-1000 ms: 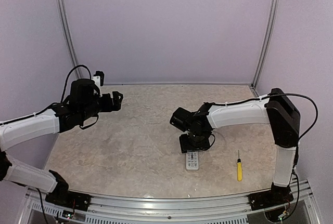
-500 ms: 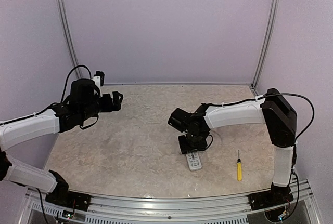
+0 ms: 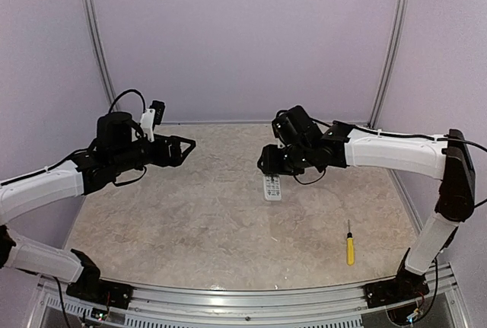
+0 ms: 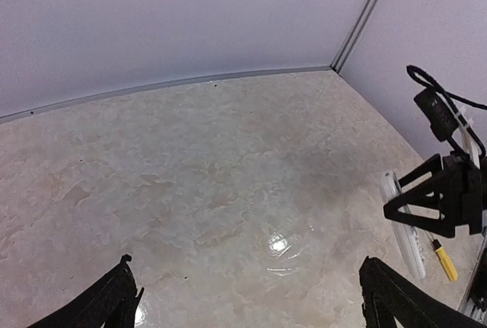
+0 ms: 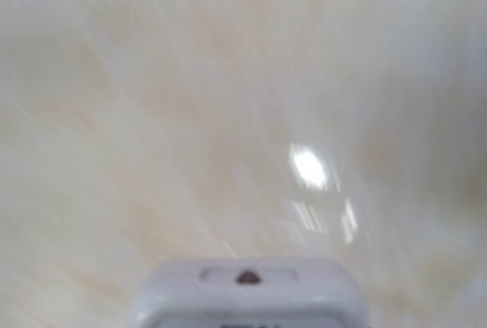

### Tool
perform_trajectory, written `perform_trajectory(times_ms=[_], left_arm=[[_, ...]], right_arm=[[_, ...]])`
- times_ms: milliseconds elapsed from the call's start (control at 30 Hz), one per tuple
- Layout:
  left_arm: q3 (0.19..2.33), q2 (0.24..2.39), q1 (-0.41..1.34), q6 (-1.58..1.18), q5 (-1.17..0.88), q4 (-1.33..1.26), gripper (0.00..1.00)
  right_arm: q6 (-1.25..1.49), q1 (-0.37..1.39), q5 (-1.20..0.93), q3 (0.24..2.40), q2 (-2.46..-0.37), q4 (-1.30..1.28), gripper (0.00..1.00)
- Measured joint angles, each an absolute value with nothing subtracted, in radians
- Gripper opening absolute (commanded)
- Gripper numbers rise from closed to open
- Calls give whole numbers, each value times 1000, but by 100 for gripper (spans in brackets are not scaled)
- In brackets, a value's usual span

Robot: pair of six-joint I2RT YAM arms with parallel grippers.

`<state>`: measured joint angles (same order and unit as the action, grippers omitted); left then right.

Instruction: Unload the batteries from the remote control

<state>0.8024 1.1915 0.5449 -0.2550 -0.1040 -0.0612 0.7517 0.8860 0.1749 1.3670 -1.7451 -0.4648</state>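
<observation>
The remote control, slim and white, hangs above the tabletop from my right gripper, which is shut on its upper end. Its face with the buttons shows in the top view. In the right wrist view, only the remote's rounded white end shows at the bottom, blurred, and my own fingers are out of frame. From the left wrist I see the remote edge-on in the right gripper. My left gripper hovers open and empty to the left, pointing toward the remote. The batteries are hidden.
A yellow-handled screwdriver lies on the marbled tabletop at the front right, also seen as the yellow screwdriver past the remote. Walls and metal corner posts close the back and sides.
My right gripper closed on the remote near the table's front, lifted it and carried it back toward the middle. The left gripper swung slightly right toward it.
</observation>
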Motion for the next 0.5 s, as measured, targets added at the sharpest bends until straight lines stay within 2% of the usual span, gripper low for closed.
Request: perform_trajectory(times_ms=[167,500], left_arm=[[804,1183,540,-252,-323,-121,99],[917,1255,535,-351,-693,-307,99]], right_arm=[[719,832,118,1311,-1588,-186,36],[669,818,-155,1247,-1550,274,34]])
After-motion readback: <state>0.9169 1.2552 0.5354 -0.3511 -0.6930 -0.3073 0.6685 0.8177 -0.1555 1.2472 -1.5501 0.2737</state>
